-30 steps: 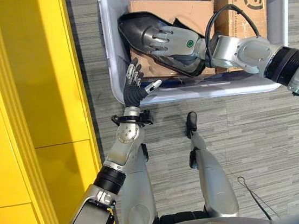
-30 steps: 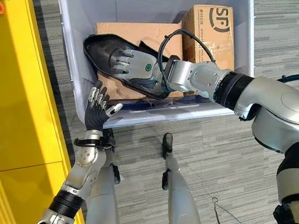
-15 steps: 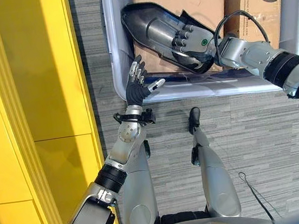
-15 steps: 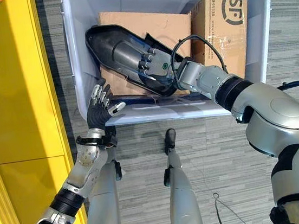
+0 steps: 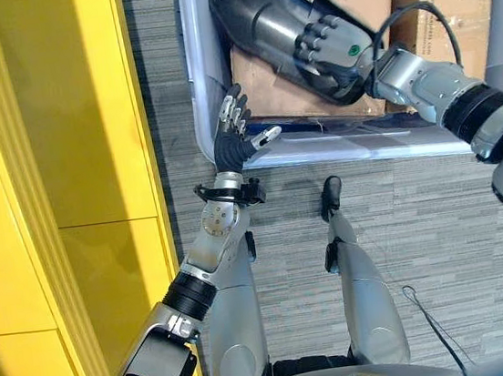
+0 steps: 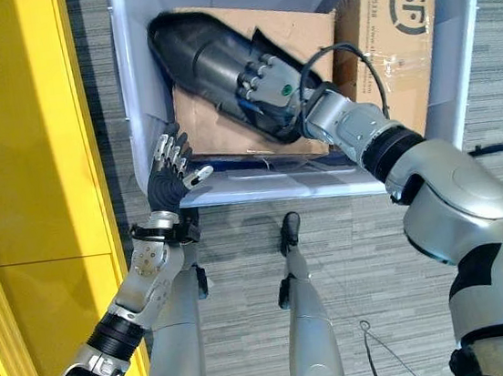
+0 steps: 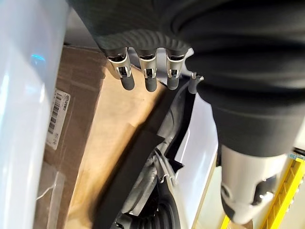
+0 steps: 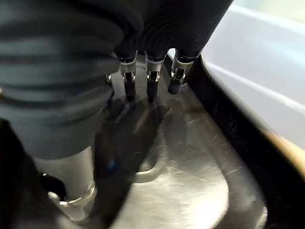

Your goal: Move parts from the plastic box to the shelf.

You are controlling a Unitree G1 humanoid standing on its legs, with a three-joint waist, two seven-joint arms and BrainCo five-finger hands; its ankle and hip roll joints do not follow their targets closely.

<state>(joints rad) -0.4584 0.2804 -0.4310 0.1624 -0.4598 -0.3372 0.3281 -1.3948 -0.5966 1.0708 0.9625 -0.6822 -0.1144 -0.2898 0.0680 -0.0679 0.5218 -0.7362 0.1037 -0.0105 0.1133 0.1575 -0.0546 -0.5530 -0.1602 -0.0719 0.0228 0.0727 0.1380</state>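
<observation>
Part to lift is the long black-and-silver moulded shell (image 5: 283, 33), lying on the flat cardboard box (image 5: 262, 90) inside the plastic box (image 6: 261, 187) at the top of the frame, its long axis running from upper left down to centre right. My right hand (image 5: 330, 43) rests on its lower-right end, fingers straight and pointing down at the silver surface, not curled round it. My left hand (image 5: 236, 135) hovers spread at the box's lower-left rim, just short of the shell's near edge, but I judge the right hand the one to close in next.

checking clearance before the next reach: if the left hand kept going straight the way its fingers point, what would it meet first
Probably the plastic box: the left hand, fingers open, points at its near corner wall. If it clears the rim, the flat cardboard is next; depth is unclear.
</observation>
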